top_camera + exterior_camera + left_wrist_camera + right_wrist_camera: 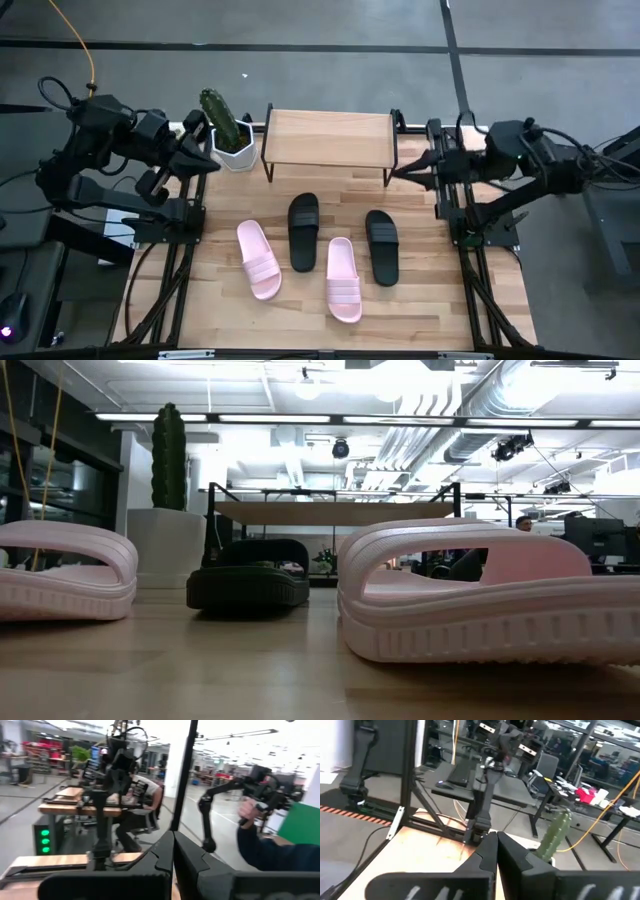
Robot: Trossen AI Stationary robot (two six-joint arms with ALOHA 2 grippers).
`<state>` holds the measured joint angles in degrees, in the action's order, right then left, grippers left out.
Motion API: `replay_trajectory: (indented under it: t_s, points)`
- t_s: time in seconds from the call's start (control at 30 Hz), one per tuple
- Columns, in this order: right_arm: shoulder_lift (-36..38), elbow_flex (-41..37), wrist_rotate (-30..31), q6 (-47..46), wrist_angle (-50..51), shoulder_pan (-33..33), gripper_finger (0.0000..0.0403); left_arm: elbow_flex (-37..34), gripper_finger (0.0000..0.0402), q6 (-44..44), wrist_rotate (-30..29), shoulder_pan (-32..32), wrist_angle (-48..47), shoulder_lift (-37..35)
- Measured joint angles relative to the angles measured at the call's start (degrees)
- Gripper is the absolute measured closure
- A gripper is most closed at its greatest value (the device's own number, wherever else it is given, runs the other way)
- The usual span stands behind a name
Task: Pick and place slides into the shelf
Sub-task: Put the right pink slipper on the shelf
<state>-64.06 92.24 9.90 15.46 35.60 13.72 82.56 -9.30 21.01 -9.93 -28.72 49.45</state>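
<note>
Four slides lie on the wooden desk [420,300], none of them on the shelf [329,138], which stands at the desk's far edge between the two arms, its light top board bare.

Just beside the shelf, toward the left arm, sits a white pot [236,152] with a green cactus [220,115].

Nearer the front, the slides are spread in a loose row, well apart from the shelf legs. From the left arm's side to the right arm's they run: a pink slide [259,260], a black slide [303,231], a second pink slide [343,279] and a second black slide [381,246]. The inner black and pink ones lie just beside each other, and the two pink ones reach closest to the desk's front edge.

Both arms are pulled back at the desk's far corners, off the slides. The left tool [203,157] hangs near the cactus pot, its fingers pressed together and holding nothing. The right tool [400,171] points at the shelf's end, its fingers likewise closed tip to tip and empty.
</note>
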Motion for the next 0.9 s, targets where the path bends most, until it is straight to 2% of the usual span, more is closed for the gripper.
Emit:
replay_trajectory:
  t_s: [0.23,0.53,0.73,0.9]
  points:
    - [-1.9,0.0,7.9,-0.3,-0.6,6.0,0.0402,0.0,0.0401,0.0,-10.5,14.4,2.7,3.3]
    - [-3.9,0.0,11.4,-1.4,-0.7,11.2,0.0402,0.0,0.0401,2.6,-20.6,32.0,6.2,9.0]
    - [-5.8,0.0,18.7,-3.5,1.2,13.8,0.0402,0.0,0.0401,5.0,-36.2,41.8,3.5,9.5]
    - [-8.1,0.0,20.2,-6.9,2.9,14.6,0.0402,0.0,0.0401,5.0,-50.4,46.8,0.9,9.1]
